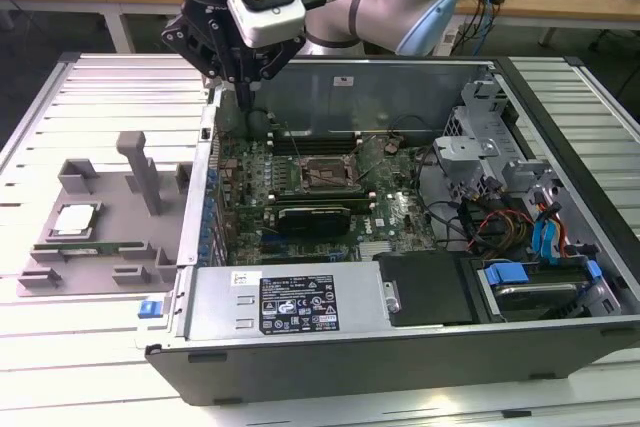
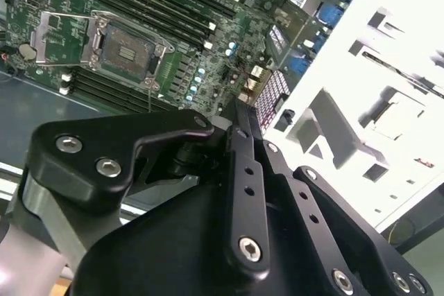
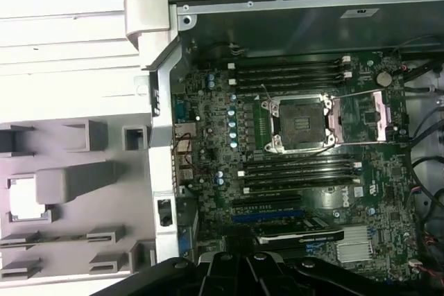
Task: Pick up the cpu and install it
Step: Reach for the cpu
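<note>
cpu, a small flat square chip with a silvery-grey top (image 1: 76, 219), lies well apart from the fingers. the black gripper (image 1: 243, 97) hangs at the exterior view's upper left, fingers clenched together and empty, over the green motherboard (image 1: 390, 212) inside the open dark computer case (image 1: 300, 347). the chip sits in a grey plastic tray (image 1: 120, 212) at the exterior view's left, on the white slatted surface (image 1: 100, 97).
</note>
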Available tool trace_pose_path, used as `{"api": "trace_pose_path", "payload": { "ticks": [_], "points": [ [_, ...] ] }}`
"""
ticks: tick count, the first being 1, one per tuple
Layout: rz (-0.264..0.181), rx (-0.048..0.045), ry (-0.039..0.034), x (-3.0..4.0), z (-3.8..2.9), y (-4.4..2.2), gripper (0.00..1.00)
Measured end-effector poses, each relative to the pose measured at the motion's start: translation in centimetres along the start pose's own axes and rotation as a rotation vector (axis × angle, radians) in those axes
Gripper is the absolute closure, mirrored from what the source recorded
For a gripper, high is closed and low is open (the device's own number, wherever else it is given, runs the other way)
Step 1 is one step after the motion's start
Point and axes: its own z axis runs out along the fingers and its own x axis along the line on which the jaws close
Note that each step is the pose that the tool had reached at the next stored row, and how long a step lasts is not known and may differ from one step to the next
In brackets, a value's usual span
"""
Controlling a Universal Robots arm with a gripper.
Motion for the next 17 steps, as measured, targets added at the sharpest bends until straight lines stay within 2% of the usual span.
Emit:
{"api": "trace_pose_path", "payload": {
  "ticks": [5,8,10,14,17],
  "points": [
    [0.0,-0.0002,-0.0021,1.54,-0.04,-0.11,0.89],
    [0.0,-0.0004,-0.0042,2.82,-0.07,-0.21,0.89],
    [0.0,-0.0005,-0.0052,3.32,-0.09,-0.25,0.89],
    [0.0,-0.0008,-0.0106,5.82,-0.16,-0.43,0.89],
    [-0.001,-0.0009,-0.0124,6.87,-0.19,-0.51,0.89]
  ]
}}
